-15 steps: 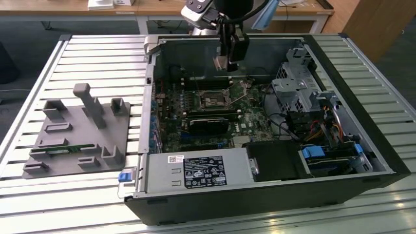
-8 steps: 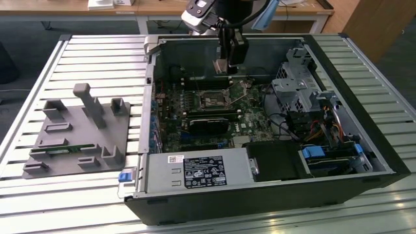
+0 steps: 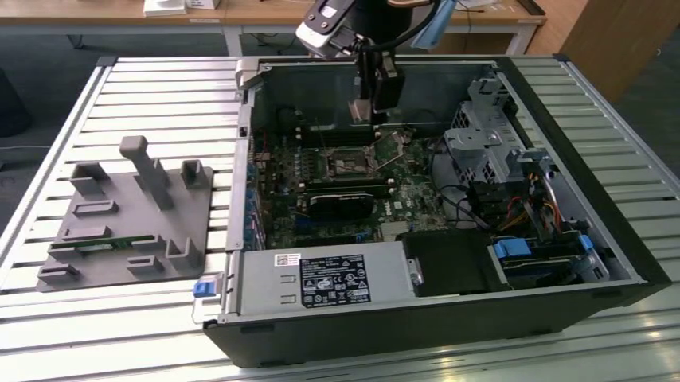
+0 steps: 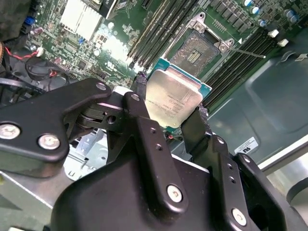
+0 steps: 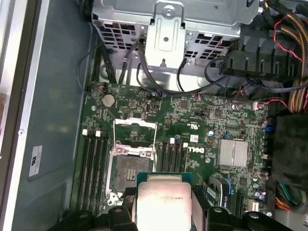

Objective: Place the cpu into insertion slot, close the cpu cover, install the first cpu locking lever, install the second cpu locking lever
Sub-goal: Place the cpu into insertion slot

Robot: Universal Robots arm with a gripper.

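My gripper is shut on the cpu, a flat square chip with a silvery top and a teal-green edge, pinched between two black fingers. In the exterior view the gripper hangs inside the open computer case, above the motherboard and toward the back wall, clear of the insertion slot. The first wrist view shows the cpu beside the open insertion slot. The cpu cover, a silver frame, stands flipped open at the slot's far side. A thin lever sticks out beside the slot.
Long black memory slots flank the socket on both sides. A black graphics card lies in front of it. Drive cages and cable bundles fill the exterior view's right. A grey fixture plate sits on the slatted table at the left.
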